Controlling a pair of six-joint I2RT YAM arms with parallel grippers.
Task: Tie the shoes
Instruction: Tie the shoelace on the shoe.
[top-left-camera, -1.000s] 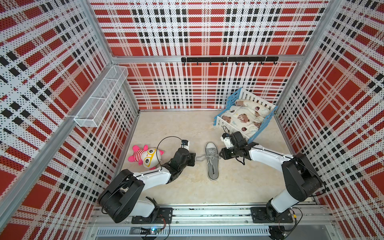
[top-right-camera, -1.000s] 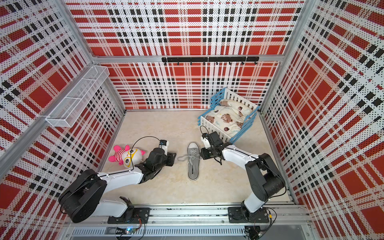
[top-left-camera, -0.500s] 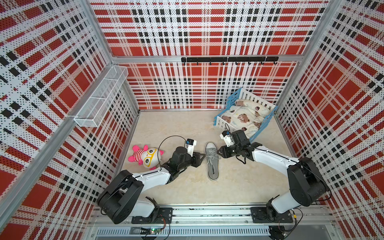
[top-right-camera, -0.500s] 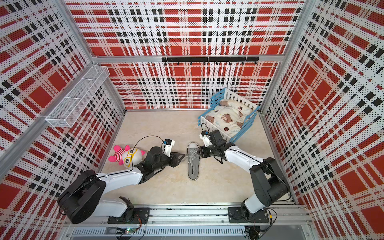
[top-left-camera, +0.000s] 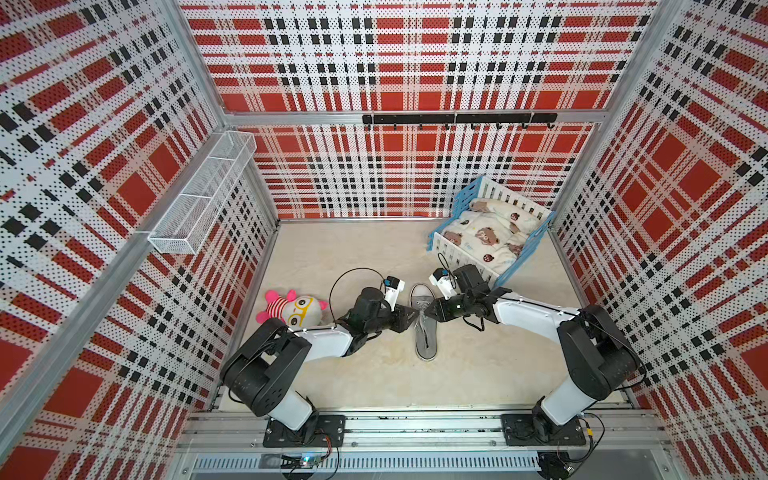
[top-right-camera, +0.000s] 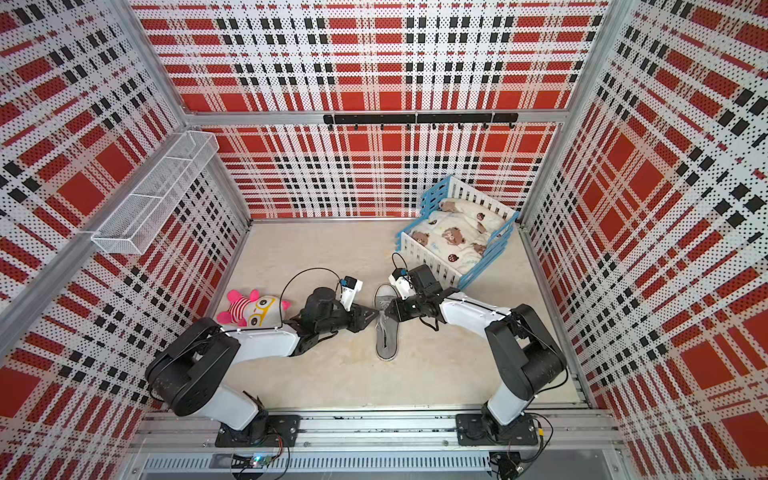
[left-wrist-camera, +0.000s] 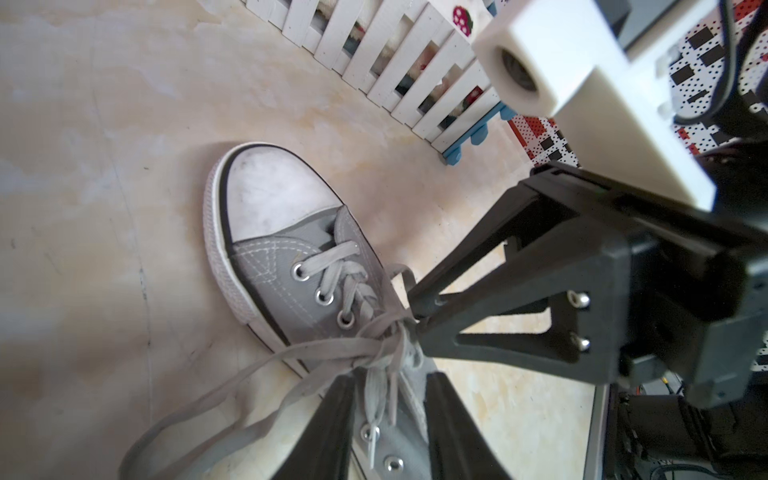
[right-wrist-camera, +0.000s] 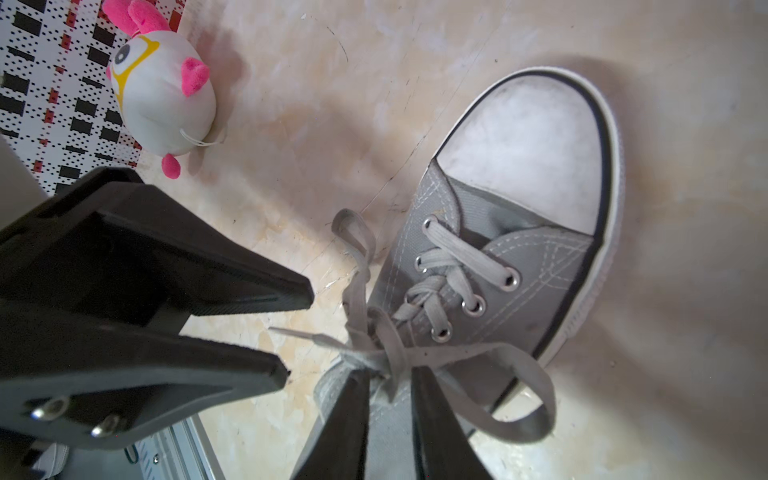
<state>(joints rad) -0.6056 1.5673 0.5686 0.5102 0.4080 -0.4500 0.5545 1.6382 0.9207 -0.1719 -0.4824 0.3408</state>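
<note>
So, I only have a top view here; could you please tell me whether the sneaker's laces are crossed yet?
Observer: Yes; the left wrist view shows the laces bunched in a twist over the sneaker.
Operator: Is the right gripper holding it?
Observer: It seems so; there its jaws close on the twist.
Operator: And the left gripper?
Observer: Open; the right wrist view shows its jaws well apart.

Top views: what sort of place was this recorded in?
Probably an enclosed robot test booth, dressed like a playroom: perforated plaid walls, a metal mounting rail, and a toy crib.
</note>
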